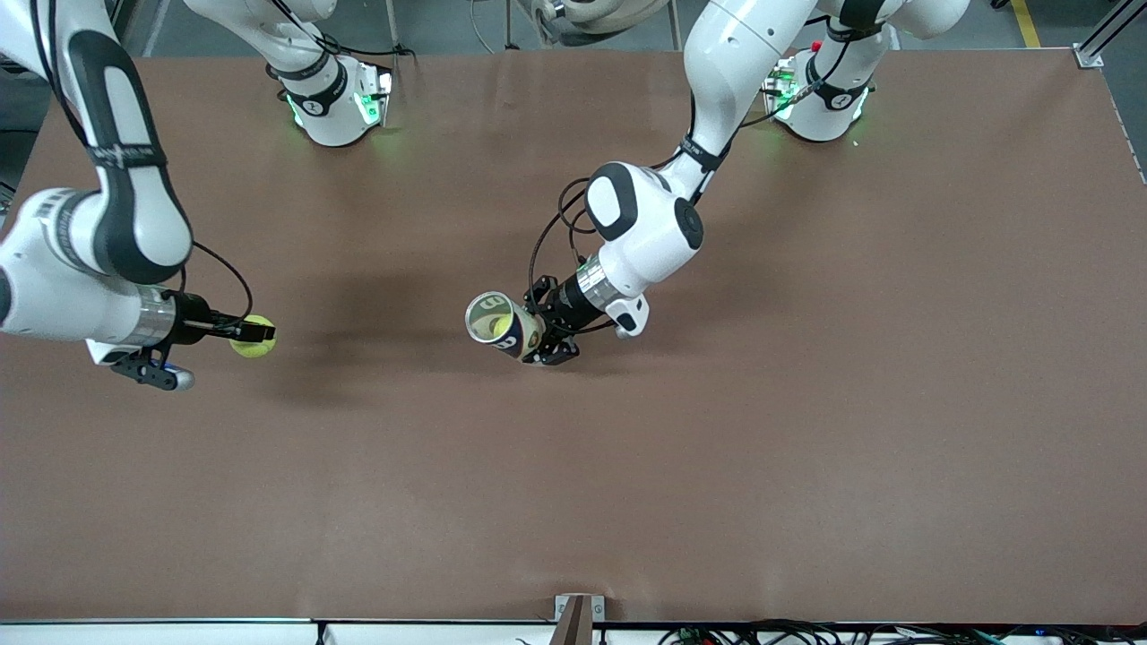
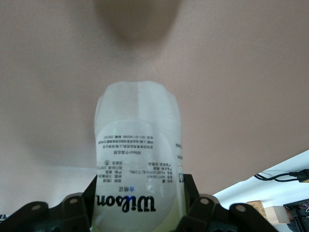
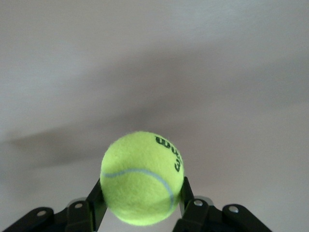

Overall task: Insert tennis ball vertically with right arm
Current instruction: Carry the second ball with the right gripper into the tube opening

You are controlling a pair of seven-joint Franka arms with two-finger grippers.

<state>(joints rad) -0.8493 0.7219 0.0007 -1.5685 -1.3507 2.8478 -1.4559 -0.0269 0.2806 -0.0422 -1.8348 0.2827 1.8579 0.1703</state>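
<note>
A yellow-green tennis ball (image 1: 251, 339) (image 3: 142, 176) sits between the black fingers of my right gripper (image 1: 257, 334) (image 3: 141, 193), which is shut on it over the table toward the right arm's end. My left gripper (image 1: 545, 340) (image 2: 140, 195) is shut on a clear plastic ball can (image 1: 500, 324) (image 2: 137, 154) with a Wilson label, over the middle of the table. The can is tilted, its open mouth turned toward the right arm's end and somewhat upward. Something yellow-green shows inside the mouth. A wide gap of bare table separates ball and can.
The brown table (image 1: 717, 466) fills the front view. Both arm bases (image 1: 336, 107) (image 1: 820, 98) stand along its edge farthest from the front camera. A small metal bracket (image 1: 574, 614) sits at the nearest edge, with cables beside it.
</note>
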